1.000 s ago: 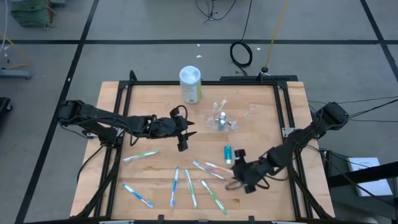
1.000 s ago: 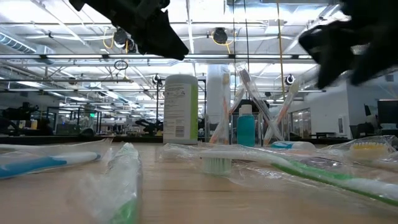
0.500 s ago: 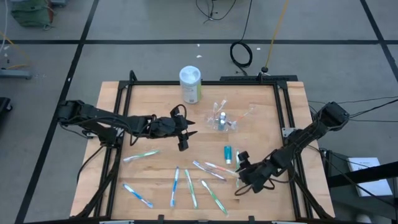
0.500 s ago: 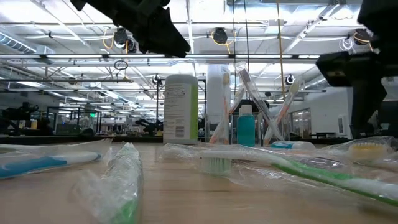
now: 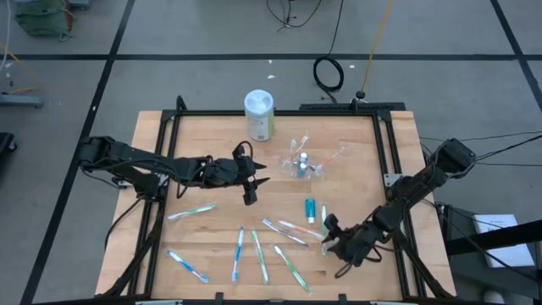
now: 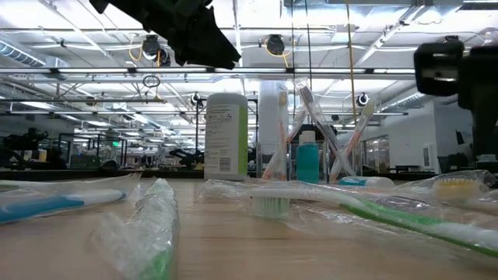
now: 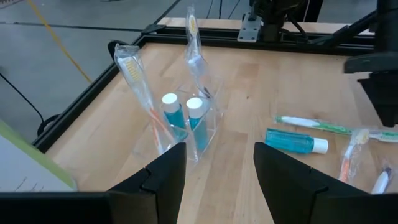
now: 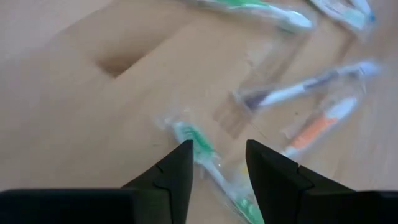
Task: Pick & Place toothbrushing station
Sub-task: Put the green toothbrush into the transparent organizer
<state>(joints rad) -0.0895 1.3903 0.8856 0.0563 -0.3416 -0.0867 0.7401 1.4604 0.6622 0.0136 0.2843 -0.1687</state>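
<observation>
A: Right gripper [image 8: 217, 163] open, low over a green brush [image 8: 205, 155] on the counter [image 5: 212, 241]; the pick's on.

B: Needs to close; cup [image 5: 302, 164] sits mid-counter; left gripper [image 7: 216, 168] open, waiting near it.

The left arm reaches in from the table's [image 5: 203, 254] left edge, stretched well above and across it. Its left gripper [image 5: 250, 180] hangs over the table's middle, left of centre, fingers [image 7: 166, 175] parted with a clear gap between them. The right arm comes in from the table's right edge, bent at the elbow and angled down toward the front. Its right gripper [image 5: 333, 240] sits low over the table's front right part, fingers [image 8: 176, 165] spread apart.
</observation>
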